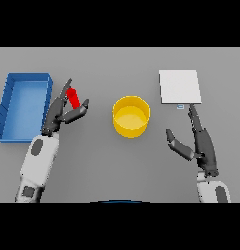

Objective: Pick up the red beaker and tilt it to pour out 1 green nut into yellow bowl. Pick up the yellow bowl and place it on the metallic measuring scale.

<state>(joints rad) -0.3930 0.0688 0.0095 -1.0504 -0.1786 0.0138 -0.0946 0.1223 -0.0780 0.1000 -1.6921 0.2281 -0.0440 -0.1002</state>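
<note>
The red beaker [72,98] stands left of centre on the grey table, between the fingers and thumb of my left hand [59,115]. That hand's fingers are straight on the beaker's far side and the thumb reaches past its near side, so the hand is open. I cannot see the beaker's contents. The yellow bowl [131,116] sits at the table's middle, apart from both hands, and looks empty. The metallic measuring scale [179,87], a pale square plate, lies at the back right. My right hand [204,144] rests open just in front of it, fingers pointing at the scale.
A blue open bin [7,110] stands at the far left, right beside my left forearm. Bare grey table surrounds the bowl and separates it from the scale.
</note>
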